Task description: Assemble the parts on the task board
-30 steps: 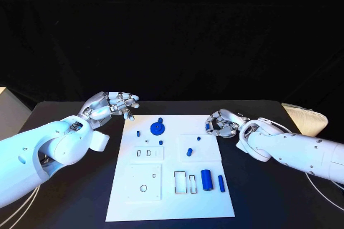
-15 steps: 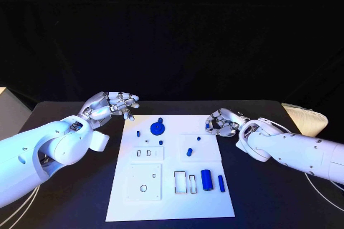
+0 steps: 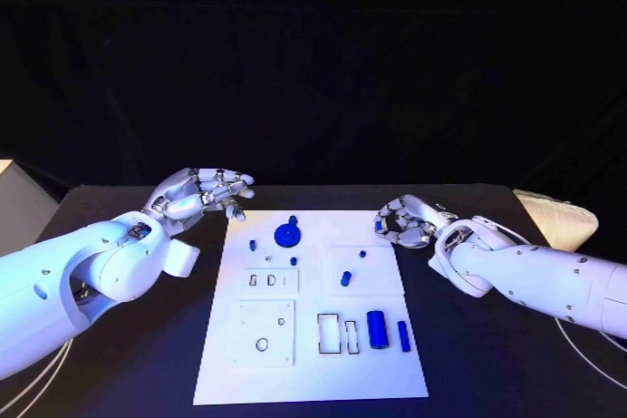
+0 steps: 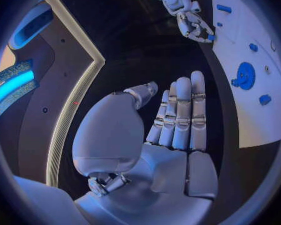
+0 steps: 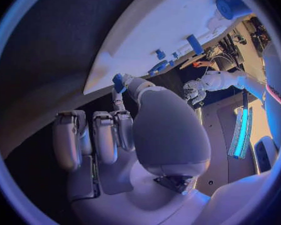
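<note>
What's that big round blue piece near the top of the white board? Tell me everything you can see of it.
The round blue piece looks like a plastic disc with a knob or stub rising from it, deep blue and smooth. It sits on the far part of the white board, left of the middle, with smaller blue bits near it. Neither hand touches it: the left hand hovers beyond the board's far left corner. The left wrist view shows it as a disc too.

Robot lab or demo booth, black table (image 3: 118,345), black backdrop (image 3: 313,82)
</note>
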Robot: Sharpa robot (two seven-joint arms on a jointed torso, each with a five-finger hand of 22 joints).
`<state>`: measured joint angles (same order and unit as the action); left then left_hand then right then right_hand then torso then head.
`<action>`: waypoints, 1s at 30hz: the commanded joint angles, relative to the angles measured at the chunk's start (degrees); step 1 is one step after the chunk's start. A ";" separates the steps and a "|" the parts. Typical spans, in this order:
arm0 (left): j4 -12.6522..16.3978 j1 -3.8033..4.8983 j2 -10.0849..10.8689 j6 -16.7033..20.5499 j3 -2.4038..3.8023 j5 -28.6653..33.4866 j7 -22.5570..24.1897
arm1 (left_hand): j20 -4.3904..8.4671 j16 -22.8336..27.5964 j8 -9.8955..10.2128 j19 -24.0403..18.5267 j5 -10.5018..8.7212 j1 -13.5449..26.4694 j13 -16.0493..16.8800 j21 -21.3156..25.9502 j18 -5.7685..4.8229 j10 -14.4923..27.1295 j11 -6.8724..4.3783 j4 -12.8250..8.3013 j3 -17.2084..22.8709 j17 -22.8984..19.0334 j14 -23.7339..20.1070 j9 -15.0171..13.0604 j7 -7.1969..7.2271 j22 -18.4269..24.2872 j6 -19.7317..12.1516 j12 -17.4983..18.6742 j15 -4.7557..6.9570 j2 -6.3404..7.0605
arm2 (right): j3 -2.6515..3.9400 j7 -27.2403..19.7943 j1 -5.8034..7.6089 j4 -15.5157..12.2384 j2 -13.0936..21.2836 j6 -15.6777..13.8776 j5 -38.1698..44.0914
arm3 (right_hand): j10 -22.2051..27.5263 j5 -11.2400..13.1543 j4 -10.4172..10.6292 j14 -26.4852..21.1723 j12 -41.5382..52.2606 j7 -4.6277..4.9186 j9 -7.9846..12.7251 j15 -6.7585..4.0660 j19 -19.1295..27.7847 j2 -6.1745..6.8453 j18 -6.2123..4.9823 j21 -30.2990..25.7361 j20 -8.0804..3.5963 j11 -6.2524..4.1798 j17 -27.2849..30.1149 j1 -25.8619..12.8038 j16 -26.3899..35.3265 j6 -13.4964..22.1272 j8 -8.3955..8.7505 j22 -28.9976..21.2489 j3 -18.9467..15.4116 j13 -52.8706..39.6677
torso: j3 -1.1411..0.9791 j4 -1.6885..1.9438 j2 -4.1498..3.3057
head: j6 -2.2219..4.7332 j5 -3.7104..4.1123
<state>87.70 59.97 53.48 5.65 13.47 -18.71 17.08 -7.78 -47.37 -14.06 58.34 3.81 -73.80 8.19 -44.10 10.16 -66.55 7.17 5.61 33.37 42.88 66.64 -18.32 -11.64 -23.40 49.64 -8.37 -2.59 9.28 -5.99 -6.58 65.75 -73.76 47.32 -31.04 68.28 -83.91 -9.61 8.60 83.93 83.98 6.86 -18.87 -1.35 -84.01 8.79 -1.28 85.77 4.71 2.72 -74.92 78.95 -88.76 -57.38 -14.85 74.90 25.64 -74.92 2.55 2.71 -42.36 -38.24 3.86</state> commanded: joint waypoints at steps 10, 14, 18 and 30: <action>-0.43 -0.02 -0.48 -0.78 0.02 -0.81 -0.62 | -0.24 0.32 0.24 -0.46 -0.34 0.04 0.23 -0.19 0.29 0.31 -0.08 0.06 -0.25 -0.13 -0.33 -0.24 -0.01 -0.06 -0.20 -0.51 -0.11 0.01 | 0.20 3.36 1.14 -5.87 1.08 -3.10 1.56 | -0.74 -0.23 -0.04 5.57 0.39 0.07 -0.74 -0.42 -4.41 -0.22 0.33 0.63 -0.53 -0.41 -12.99 -0.66 -0.32 -0.25 -0.46 12.02 0.55 -9.40 | 0.32 -0.21 1.05 | 0.04 -0.42; -0.67 -0.02 -0.67 -0.58 0.02 -0.94 -0.96 | -0.25 0.26 0.20 -0.43 -0.34 0.05 0.32 -0.25 0.31 0.16 -0.12 0.08 -0.28 -0.13 -0.23 -0.29 0.02 -0.08 -0.15 -0.66 -0.08 -0.04 | 0.21 5.73 1.61 -8.80 0.93 -3.47 2.20 | -0.77 -0.18 -0.03 5.59 0.42 0.07 -0.76 -0.42 -4.45 -0.21 0.35 0.72 -0.54 -0.42 -13.05 -0.75 -0.34 -0.22 -0.50 12.10 0.59 -9.43 | 0.46 -0.26 1.41 | -0.29 -0.80; -0.93 -0.03 -0.94 -0.27 0.01 -1.13 -1.35 | -0.23 0.13 0.14 -0.36 -0.35 0.10 0.44 -0.37 0.33 -0.06 -0.19 0.13 -0.36 -0.10 -0.03 -0.37 0.06 -0.12 -0.07 -0.87 -0.03 -0.05 | 0.21 9.63 1.85 -12.30 -0.13 -3.71 2.56 | -0.62 -0.31 -0.11 5.53 0.25 0.06 -0.78 -0.44 -4.88 -0.25 0.61 1.69 -0.56 -0.43 -12.81 -0.81 -0.24 -0.08 -0.55 12.93 0.80 -9.27 | 0.48 -0.28 1.74 | -0.65 -1.52; -1.57 -0.07 -1.84 1.03 -0.01 -2.34 -2.75 | 0.47 -1.72 -0.19 0.21 -0.35 -0.22 3.96 -1.74 0.37 -2.63 -1.45 0.00 -1.63 0.69 1.25 -1.07 1.01 -0.64 0.36 -6.23 0.92 -0.13 | -0.48 22.44 0.78 -18.62 -7.46 -4.97 9.32 | -0.50 0.56 0.07 5.45 0.07 0.09 -0.97 -0.42 -4.91 0.00 0.61 1.70 -0.58 -0.39 -12.47 -2.07 -0.07 0.27 -1.00 12.95 1.09 -9.14 | 0.73 -0.05 2.39 | -1.95 -2.87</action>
<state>86.12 59.91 51.80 6.09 13.43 -20.19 14.92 -7.68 -49.05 -14.06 58.46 3.81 -73.80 12.11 -45.65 10.16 -68.83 5.93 5.62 31.93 43.56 67.59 -19.37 -10.89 -24.01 49.98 -14.50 -1.66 9.28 -6.43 10.16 66.69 -92.27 40.26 -34.89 73.11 -83.91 -9.34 8.60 83.93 84.26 6.77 -18.87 -1.34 -84.01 8.82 -1.28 87.30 4.72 2.73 -74.91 77.26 -88.76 -57.08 -15.55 74.93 26.43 -74.90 3.16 2.56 -40.22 -39.95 1.18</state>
